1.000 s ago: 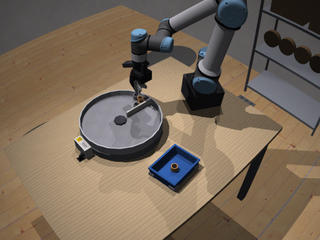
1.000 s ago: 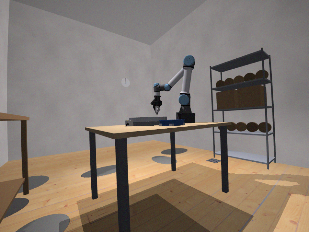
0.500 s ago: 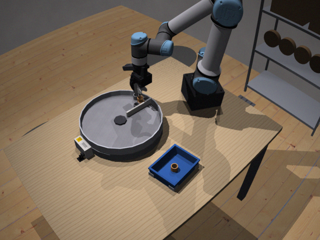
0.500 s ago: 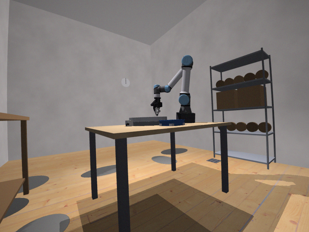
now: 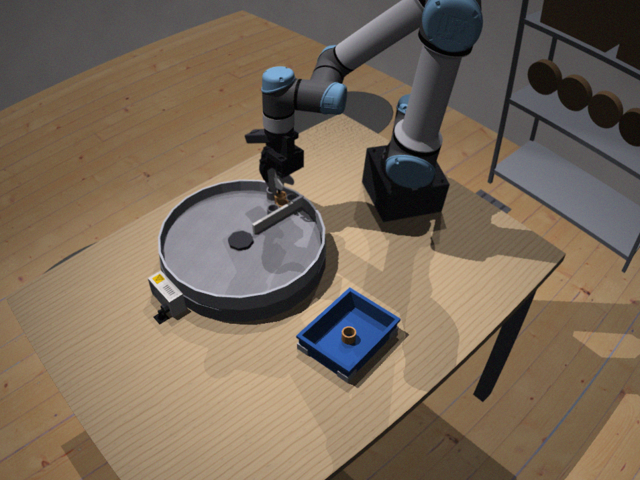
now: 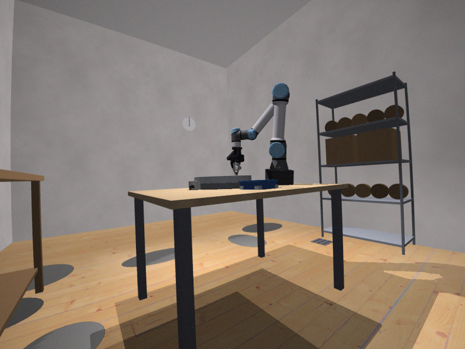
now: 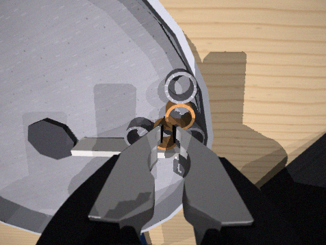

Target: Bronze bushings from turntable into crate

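Nearly closed fingers (image 5: 278,190) (image 6: 236,174), gripping nothing, hover over two bronze bushings (image 5: 280,202) (image 7: 165,147) among steel bushings (image 5: 270,194) (image 7: 166,87) on the turntable (image 5: 206,232) (image 6: 221,179) (image 7: 68,68); another bronze bushing (image 5: 349,340) stands in the blue crate (image 5: 365,321) (image 6: 259,184) near a long edge of the tabletop (image 5: 206,392) (image 6: 157,196) (image 7: 274,27).

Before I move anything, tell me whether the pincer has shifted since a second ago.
Yes, downward: in the exterior view, the pincer has its tips closer to the rim of the turntable.
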You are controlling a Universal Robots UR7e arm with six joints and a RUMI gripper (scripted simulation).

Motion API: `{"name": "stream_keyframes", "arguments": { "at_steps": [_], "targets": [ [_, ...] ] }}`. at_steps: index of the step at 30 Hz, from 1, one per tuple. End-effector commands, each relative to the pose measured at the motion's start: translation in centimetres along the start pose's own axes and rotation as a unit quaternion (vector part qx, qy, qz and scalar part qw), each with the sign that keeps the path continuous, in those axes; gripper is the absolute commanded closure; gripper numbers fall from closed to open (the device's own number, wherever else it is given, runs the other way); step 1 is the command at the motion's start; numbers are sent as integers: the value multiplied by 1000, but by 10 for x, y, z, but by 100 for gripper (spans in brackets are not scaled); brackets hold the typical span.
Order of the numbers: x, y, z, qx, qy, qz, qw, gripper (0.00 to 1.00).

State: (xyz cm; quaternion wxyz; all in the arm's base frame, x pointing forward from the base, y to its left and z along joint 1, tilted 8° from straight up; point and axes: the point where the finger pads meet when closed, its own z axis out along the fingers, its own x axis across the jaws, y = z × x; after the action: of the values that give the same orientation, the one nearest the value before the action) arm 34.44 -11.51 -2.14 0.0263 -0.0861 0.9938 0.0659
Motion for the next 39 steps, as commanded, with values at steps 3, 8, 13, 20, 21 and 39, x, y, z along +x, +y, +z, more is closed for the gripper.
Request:
{"name": "stream_keyframes", "arguments": {
  "at_steps": [3, 8, 13, 20, 21, 39],
  "targets": [
    [0, 0, 0, 0, 0, 0, 1000, 94],
    [0, 0, 0, 0, 0, 0, 1000, 94],
    [0, 0, 0, 0, 0, 0, 1000, 94],
    [0, 0, 0, 0, 0, 0, 1000, 94],
    [0, 0, 0, 0, 0, 0, 1000, 94],
    [0, 0, 7, 0, 0, 0, 1000, 94]
  ]
}}
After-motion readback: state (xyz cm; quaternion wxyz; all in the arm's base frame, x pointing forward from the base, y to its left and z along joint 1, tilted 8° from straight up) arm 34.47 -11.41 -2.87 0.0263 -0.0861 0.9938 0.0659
